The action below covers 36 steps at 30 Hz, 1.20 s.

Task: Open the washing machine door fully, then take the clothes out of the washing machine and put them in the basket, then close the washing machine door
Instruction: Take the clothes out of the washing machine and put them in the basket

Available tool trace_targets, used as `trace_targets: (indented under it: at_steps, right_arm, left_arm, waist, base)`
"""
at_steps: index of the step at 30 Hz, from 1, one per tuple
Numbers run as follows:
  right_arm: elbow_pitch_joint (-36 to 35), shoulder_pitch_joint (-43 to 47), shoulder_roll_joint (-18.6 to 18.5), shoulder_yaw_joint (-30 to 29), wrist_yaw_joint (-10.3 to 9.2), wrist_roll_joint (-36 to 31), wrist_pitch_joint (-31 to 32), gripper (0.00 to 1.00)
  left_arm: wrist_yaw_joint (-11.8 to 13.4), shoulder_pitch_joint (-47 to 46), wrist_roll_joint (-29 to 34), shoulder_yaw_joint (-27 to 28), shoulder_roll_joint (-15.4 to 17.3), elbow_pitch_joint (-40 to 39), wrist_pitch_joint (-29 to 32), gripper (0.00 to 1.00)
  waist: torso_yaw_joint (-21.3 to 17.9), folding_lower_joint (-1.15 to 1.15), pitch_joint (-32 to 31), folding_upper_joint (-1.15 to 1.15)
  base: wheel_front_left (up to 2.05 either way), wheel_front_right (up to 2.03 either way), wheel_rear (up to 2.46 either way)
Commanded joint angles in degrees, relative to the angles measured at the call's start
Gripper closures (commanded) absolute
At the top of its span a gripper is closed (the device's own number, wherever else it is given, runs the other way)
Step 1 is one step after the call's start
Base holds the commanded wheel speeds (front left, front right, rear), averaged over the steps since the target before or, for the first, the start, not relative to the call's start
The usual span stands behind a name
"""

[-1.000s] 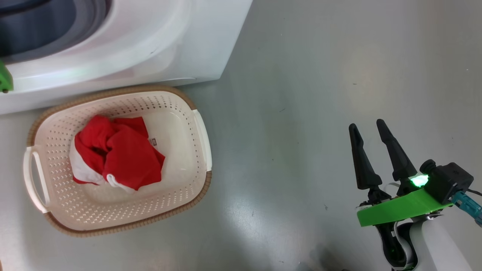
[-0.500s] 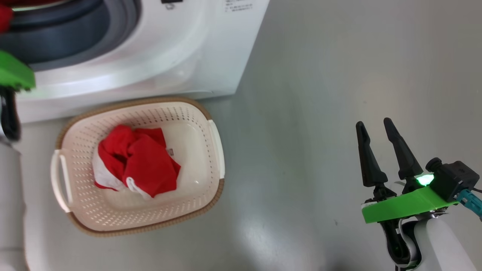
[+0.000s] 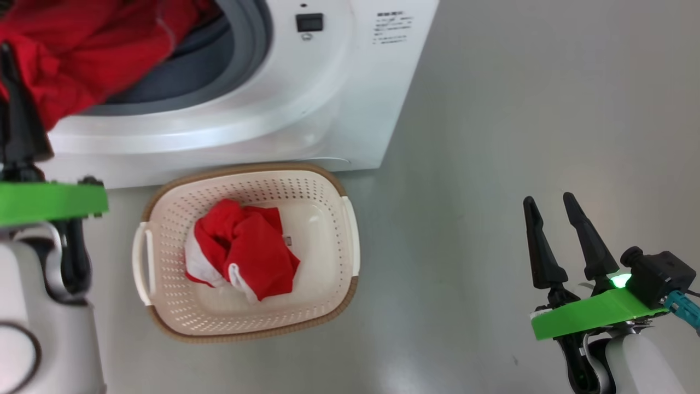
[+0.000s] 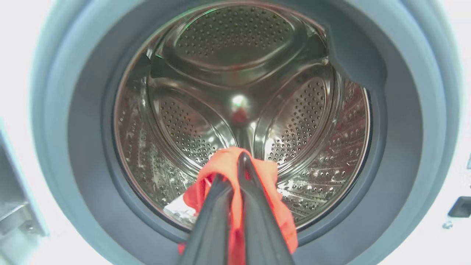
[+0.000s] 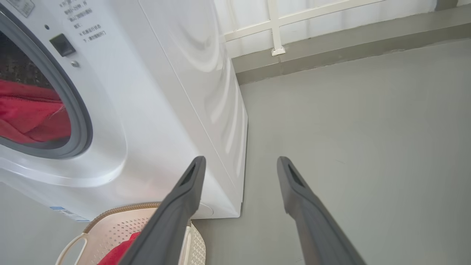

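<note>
Left tool (image 4: 231, 170): jaws pinched narrow on red garment (image 4: 274, 200) at washing machine (image 3: 328, 98) mouth. Cloth draped over fingertips, trailing down along fingers across grey gasket (image 4: 88, 147).
Right tool (image 3: 548, 200): jaws wide, empty, above floor (image 3: 492, 137).
Basket (image 3: 333, 189): on floor just before machine front, long axis along it. Other red garment (image 3: 246, 251) bunched inside.

right gripper (image 3: 548, 198): two long tapered black fingers (image 3: 538, 246), bright green plate (image 3: 593, 320), lit green led (image 3: 618, 280), black camera block (image 3: 659, 268), teal connector (image 3: 683, 306), white forearm (image 3: 634, 361). left gripper (image 4: 230, 166): matching green plate.
</note>
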Motion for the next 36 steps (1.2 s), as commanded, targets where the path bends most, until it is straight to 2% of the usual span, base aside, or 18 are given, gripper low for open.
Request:
trace_targets:
  at_steps: [1,13,18,27,29,36]
  right_arm:
    - [-0.97,1.61,-0.06,1.07,0.37,-0.7,-0.37,0.0]
    - [-0.48,2.2,-0.06,1.76,0.37,-0.75,-0.37,0.0]
    - [-0.38,2.48,-0.06,1.93,0.37,-0.54,-0.37,0.0]
    - [-0.45,2.13,-0.06,2.06,0.37,-0.39,-0.37,0.0]
    - [-0.54,1.94,-0.06,2.05,0.37,-0.34,-0.37,0.0]
    - [-0.97,1.24,-0.06,2.46,0.37,0.18,-0.37,0.0]
  left_arm:
    - [-0.3,2.42,-0.03,1.12,1.61,-3.87,-0.28,1.0]
    - [-0.33,13.86,-1.76,1.6,-0.78,-22.63,-0.28,1.0]
    - [-0.33,17.61,-2.04,1.67,-1.37,-27.68,-0.28,1.0]
    - [-0.34,20.63,-3.71,-1.1,-1.43,-20.3,-0.28,1.0]
    - [-0.34,20.4,-5.61,-1.4,-1.43,-16.08,-0.28,1.0]
    - [-0.34,17.12,-3.35,-3.03,-1.44,-2.29,-0.28,1.0]
  waist:
    - [1.36,0.0,-1.26,0.0]
    - [1.94,0.0,-2.32,0.0]
    - [1.53,0.0,-2.44,0.0]
    - [1.13,0.0,-2.36,0.0]
    - [1.09,0.0,-2.2,0.0]
    - [0.61,0.0,-0.43,0.0]
  base:
    - [0.0,0.0,0.0]
    - [0.0,0.0,0.0]
    - [0.0,0.0,0.0]
    - [0.0,0.0,0.0]
    - [0.0,0.0,0.0]
    - [0.0,0.0,0.0]
